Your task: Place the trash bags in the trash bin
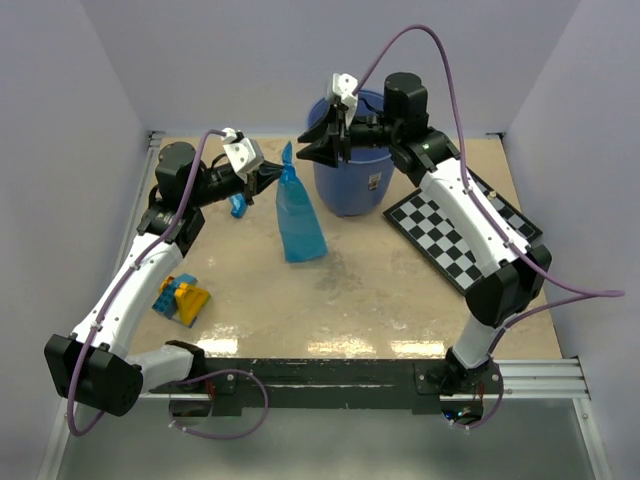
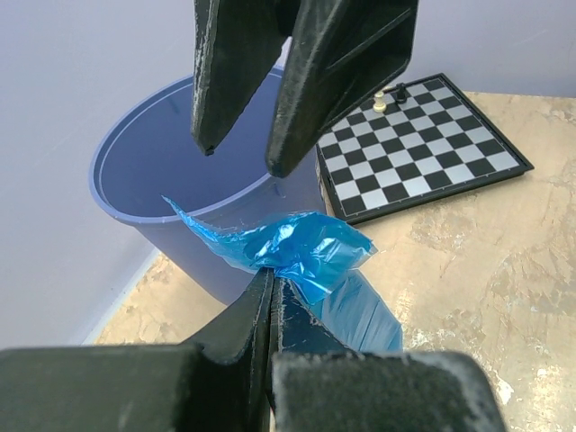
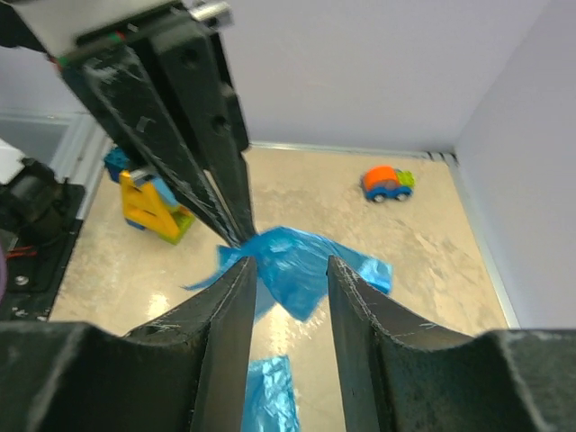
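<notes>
A blue trash bag (image 1: 298, 215) hangs from its bunched top and reaches down to the table. My left gripper (image 1: 280, 172) is shut on that bunched top; in the left wrist view (image 2: 270, 277) the bag (image 2: 297, 247) crumples just past the tips. My right gripper (image 1: 306, 149) is open and level with the bag's top, between the bag and the trash bin (image 1: 352, 175). In the right wrist view my right gripper (image 3: 286, 263) points at the bag (image 3: 301, 261) without touching it. The bin (image 2: 144, 162) is round and blue and stands upright behind the bag.
A black-and-white chessboard (image 1: 462, 235) with two pieces lies to the right of the bin. Yellow, blue and green toy blocks (image 1: 182, 298) sit at the left. An orange toy car (image 3: 387, 183) stands near the far-left wall. White walls close in the table.
</notes>
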Controlling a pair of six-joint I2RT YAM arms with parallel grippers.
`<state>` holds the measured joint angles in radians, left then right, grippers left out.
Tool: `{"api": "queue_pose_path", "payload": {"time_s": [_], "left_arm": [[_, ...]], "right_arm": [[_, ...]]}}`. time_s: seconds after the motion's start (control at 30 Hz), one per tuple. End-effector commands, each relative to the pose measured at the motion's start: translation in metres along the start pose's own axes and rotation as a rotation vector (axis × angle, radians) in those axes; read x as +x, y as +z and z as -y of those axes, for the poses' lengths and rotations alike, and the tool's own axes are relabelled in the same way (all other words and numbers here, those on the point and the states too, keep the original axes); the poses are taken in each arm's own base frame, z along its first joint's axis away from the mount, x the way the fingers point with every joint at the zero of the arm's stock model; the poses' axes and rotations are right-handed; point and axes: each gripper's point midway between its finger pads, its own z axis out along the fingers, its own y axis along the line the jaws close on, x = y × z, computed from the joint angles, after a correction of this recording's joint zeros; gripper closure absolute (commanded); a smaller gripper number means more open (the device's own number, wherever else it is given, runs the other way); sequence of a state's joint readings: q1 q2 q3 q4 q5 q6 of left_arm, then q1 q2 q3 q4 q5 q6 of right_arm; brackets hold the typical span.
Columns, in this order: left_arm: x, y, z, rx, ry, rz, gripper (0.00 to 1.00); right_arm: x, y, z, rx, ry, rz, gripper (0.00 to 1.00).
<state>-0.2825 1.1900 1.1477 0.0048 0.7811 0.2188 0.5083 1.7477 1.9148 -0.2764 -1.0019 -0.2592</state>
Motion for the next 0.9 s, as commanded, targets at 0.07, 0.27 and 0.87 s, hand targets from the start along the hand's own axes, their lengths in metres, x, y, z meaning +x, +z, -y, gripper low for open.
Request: {"api": "queue_pose_path", "payload": {"time_s": [0.07, 0.27, 0.87], "left_arm": [[-0.028, -0.005, -0.001, -0.007, 0.035, 0.057, 1.00], [-0.026, -0.005, 0.000, -0.003, 0.033, 0.051, 1.00], [-0.025, -0.005, 0.002, 0.007, 0.044, 0.048, 1.00]], "right_arm": [[0.017, -0.011, 0.020, 0.128, -0.031, -0.071, 0.59], [0.021, 0.002, 0.000, 0.009, -0.028, -0.064, 0.51], [0.022, 0.024, -0.014, -0.052, -0.024, -0.053, 0.56]]}}
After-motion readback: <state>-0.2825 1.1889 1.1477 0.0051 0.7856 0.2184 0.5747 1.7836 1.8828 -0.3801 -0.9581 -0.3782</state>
